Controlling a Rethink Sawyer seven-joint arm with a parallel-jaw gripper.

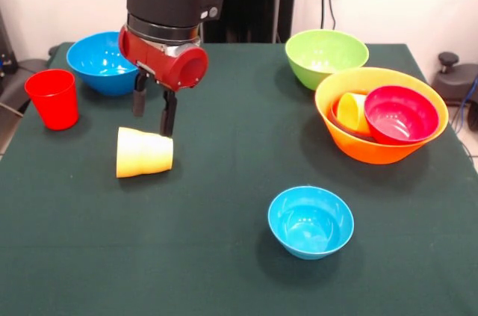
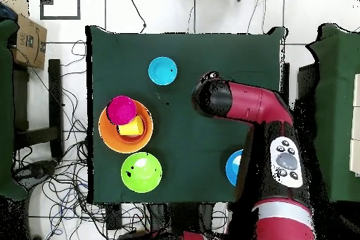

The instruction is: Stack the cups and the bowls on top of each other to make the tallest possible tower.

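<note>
My gripper (image 1: 154,120) hangs open and empty well above a yellow cup (image 1: 144,152) that lies on its side on the cloth. Both fingertips are clear of the cup's upper edge. A red cup (image 1: 52,98) stands upright at the left, next to a medium blue bowl (image 1: 102,62). The large yellow-orange bowl (image 1: 373,153) at the right holds a crimson bowl (image 1: 400,114) and a tilted yellow cup (image 1: 351,110). A lime green bowl (image 1: 326,56) sits behind it. A small light-blue bowl (image 1: 311,221) stands alone near the front.
In the overhead view the arm (image 2: 246,103) covers the lying cup and the red cup and part of the blue bowl (image 2: 233,167). The large bowl (image 2: 105,136), the green bowl (image 2: 141,172) and the light-blue bowl (image 2: 162,71) show. Cables lie around the green table (image 2: 190,47).
</note>
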